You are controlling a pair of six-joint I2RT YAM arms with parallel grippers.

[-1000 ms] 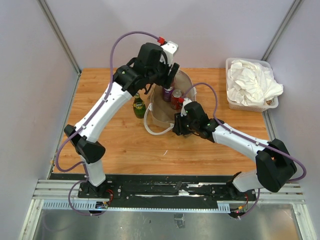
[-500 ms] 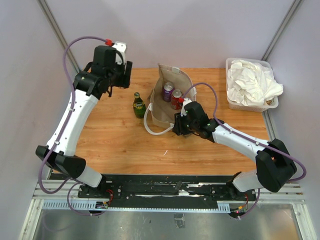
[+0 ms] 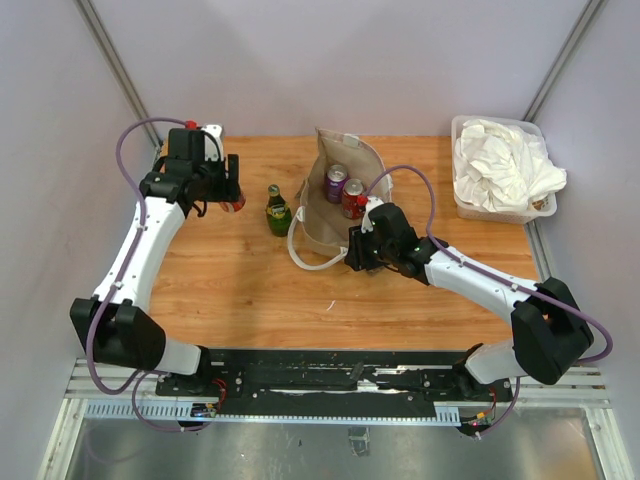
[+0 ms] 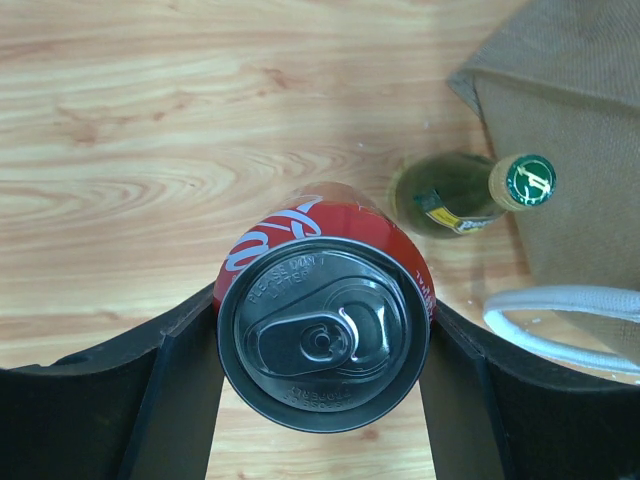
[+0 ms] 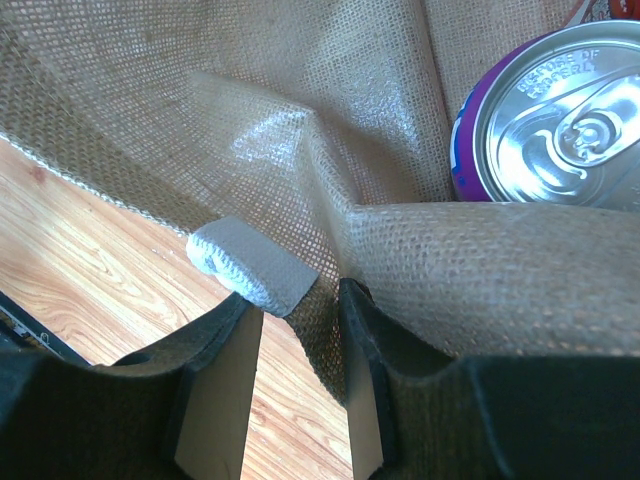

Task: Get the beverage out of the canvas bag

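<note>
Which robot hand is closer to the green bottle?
Left. The left gripper, holding a red can, is just left of the green bottle. The right gripper is on the canvas bag's other side, straddling its rim.

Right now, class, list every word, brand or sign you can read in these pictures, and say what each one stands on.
"PLEASE DON'T LITTER": stamped on the lid of the red can.
White brand script on the red can's side: only part shows, not readable.
Cap of the green bottle: a white mark, not readable.
Green bottle's yellow label: too small to read.
Lid of the purple can: stamped words, too blurred to read.
</note>
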